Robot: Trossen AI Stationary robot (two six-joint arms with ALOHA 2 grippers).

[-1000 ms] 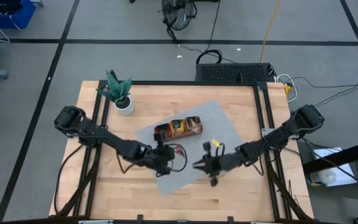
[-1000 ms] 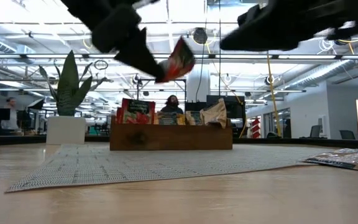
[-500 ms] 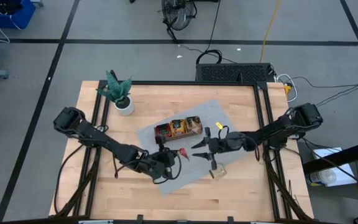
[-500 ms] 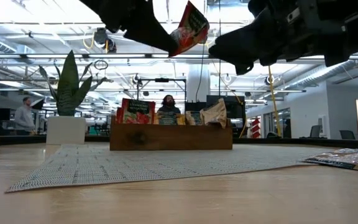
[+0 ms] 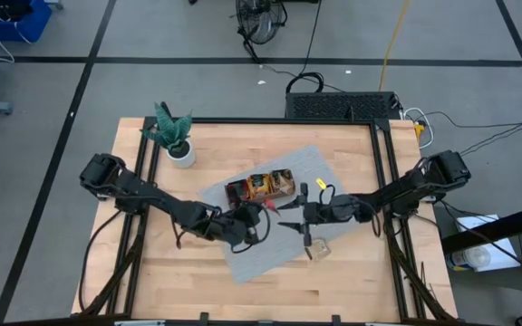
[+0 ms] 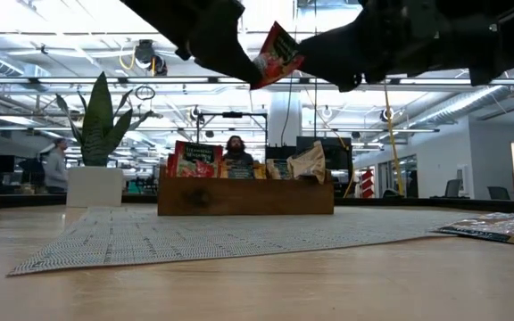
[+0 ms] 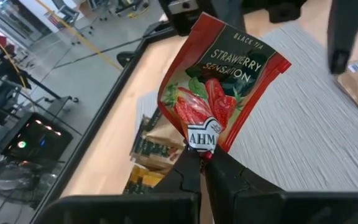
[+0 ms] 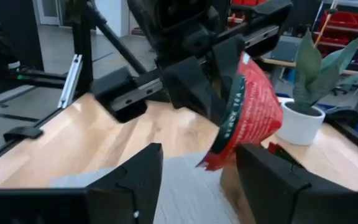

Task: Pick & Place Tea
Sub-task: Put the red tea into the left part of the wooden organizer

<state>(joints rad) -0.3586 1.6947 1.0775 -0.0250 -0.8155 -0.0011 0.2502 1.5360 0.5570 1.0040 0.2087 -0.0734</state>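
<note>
Above the grey woven mat [image 5: 270, 231], near the brown wooden tray [image 5: 261, 186], the left claw [image 7: 199, 163] pinches one corner of a red strawberry tea sachet [image 7: 219, 93] while the right claw [image 8: 197, 171] gapes around it; closing off-centre could crumple or drop it.

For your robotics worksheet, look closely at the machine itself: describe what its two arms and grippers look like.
Both arms are slim, black and jointed. The left gripper has two narrow dark fingers. The right gripper has broad, flat, angular black fingers. A black cable loops along the left arm, and a yellow tag sits near the right arm's wrist.
</note>
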